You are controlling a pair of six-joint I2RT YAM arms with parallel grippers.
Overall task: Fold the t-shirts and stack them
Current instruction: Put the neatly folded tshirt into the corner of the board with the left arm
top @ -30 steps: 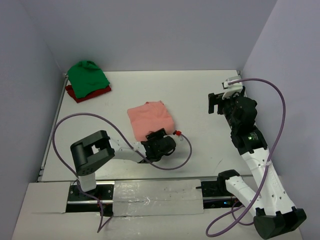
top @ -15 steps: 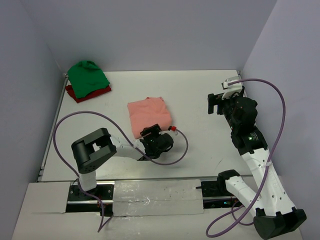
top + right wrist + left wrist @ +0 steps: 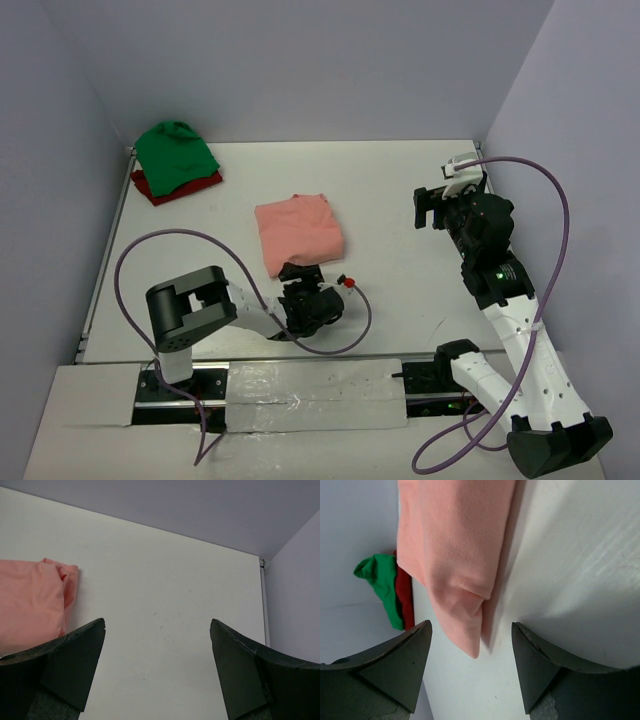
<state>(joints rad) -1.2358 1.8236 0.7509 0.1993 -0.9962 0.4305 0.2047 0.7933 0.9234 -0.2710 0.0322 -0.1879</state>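
Now, left gripper (image 3: 300, 271): jaws spread wide with nothing between them gripped. It sits low over the desk at 6 o'clock of the salmon shirt, pointing toward 12.
Salmon-pink soft cloth t-shirt (image 3: 298, 233): folded into a compact rectangle, lying flat about the middle of the white desk (image 3: 400, 180). In the left wrist view its near corner (image 3: 465, 625) hangs in the gap between the two dark fingers (image 3: 400, 670), touching neither.
Bright green cloth t-shirt (image 3: 175, 150): folded into a rough square at the far corner of the desk, toward 10 o'clock, well apart from the salmon one.
Dark red cloth t-shirt (image 3: 160, 190): lies under the green one, its edge showing on the 6 o'clock side of that stack.
Right gripper (image 3: 432, 207): wide open and empty, held above the desk at 3 o'clock of the salmon shirt, well apart from it. Its own camera shows bare desk between the jaws (image 3: 157, 622) and the shirt's edge off at 9 o'clock.
Purple cable (image 3: 130, 270): loops from the left arm over the desk's 8 o'clock side.
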